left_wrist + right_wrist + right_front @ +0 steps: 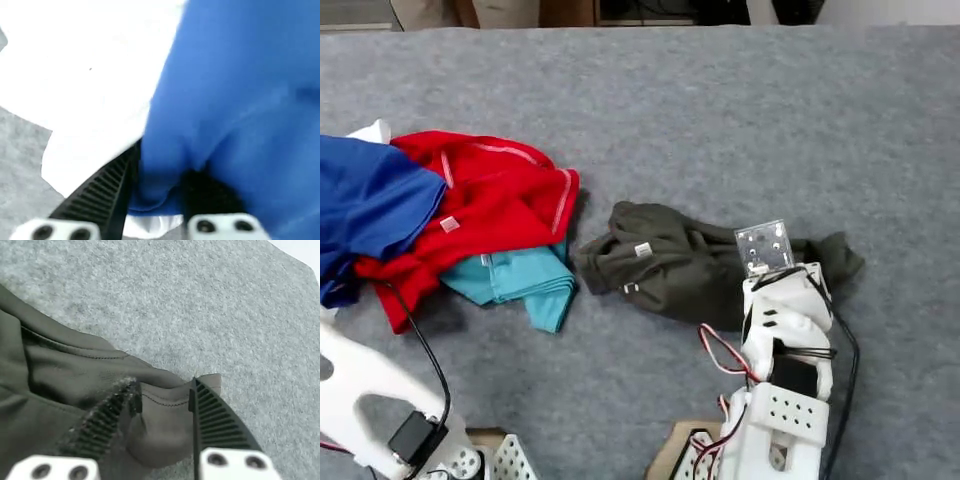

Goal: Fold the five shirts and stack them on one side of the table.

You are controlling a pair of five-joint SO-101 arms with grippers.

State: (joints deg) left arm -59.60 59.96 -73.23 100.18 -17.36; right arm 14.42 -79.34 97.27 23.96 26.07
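Five shirts lie on the grey table (720,110). A blue shirt (365,205) covers part of a red shirt (495,200) at the left, a white shirt (375,131) peeks out behind them, and a teal shirt (525,283) sticks out from under the red one. A crumpled dark olive shirt (690,262) lies in the middle. My left gripper (160,167) is shut on a bunch of the blue shirt (240,100), with the white shirt (90,80) below it. My right gripper (165,390) is part shut, with a hem of the olive shirt (65,375) between its fingers.
The right arm (782,350) rises from the front edge over the olive shirt's right end. The left arm (360,385) runs from the front left corner out of view at the left. Bare grey table stretches behind and to the right of the shirts.
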